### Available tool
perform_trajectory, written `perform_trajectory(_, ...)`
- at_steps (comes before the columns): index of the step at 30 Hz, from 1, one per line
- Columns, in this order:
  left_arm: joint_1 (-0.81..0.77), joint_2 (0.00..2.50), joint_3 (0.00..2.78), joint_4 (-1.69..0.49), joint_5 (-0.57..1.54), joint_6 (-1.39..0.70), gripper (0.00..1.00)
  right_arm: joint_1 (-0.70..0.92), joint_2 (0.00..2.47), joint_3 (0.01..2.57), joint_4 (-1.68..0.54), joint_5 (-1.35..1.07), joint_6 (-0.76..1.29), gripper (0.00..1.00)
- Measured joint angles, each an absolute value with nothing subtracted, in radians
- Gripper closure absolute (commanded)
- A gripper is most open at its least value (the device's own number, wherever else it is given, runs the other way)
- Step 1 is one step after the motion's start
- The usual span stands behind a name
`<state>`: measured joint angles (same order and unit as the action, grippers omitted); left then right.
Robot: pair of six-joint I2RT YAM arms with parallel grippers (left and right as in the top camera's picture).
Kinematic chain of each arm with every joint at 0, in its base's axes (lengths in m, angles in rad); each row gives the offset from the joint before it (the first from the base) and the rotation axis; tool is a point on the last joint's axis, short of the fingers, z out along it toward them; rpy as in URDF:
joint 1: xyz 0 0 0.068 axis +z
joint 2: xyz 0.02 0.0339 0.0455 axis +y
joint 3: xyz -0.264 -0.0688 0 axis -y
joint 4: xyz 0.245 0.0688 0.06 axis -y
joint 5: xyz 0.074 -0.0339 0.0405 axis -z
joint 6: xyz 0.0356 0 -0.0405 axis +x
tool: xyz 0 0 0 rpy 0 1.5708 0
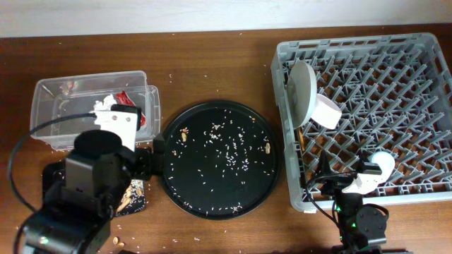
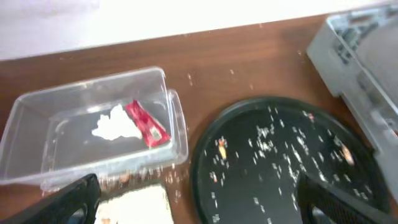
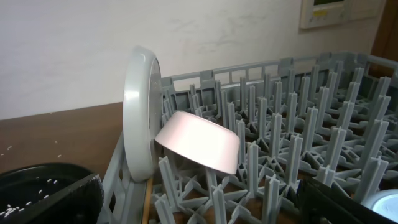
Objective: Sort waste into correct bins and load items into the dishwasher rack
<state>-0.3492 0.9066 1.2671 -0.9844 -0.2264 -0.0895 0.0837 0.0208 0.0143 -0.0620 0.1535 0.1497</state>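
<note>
The clear tub holds the white tissue and the red wrapper. The shallow black tray lies under my left arm, with beige scraps in it. My left gripper is open and empty, high between that tray and the round tray. In the dishwasher rack the plate stands on edge, the pinkish bowl leans upside down against it, and the chopsticks lie along the wall. The blue cup is at the right. My right gripper is open and empty over the rack's front.
A large round black tray sits between tub and rack, strewn with rice grains and small orange bits. Crumbs dot the brown table. A pale wall stands behind the rack.
</note>
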Motion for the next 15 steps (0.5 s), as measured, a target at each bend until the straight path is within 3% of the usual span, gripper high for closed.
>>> perform_trajectory(9,-0.313,0.719,0.640,-0.294,-0.206,-0.074,0.01,0.084,0.020,0.014,-0.062,0.154,0.150,0.02)
perform_trajectory(15,-0.271,0.437,0.337,-0.164,-0.164,-0.074,0.01,0.084,0.020,0.014,-0.062,0.154,0.150,0.02)
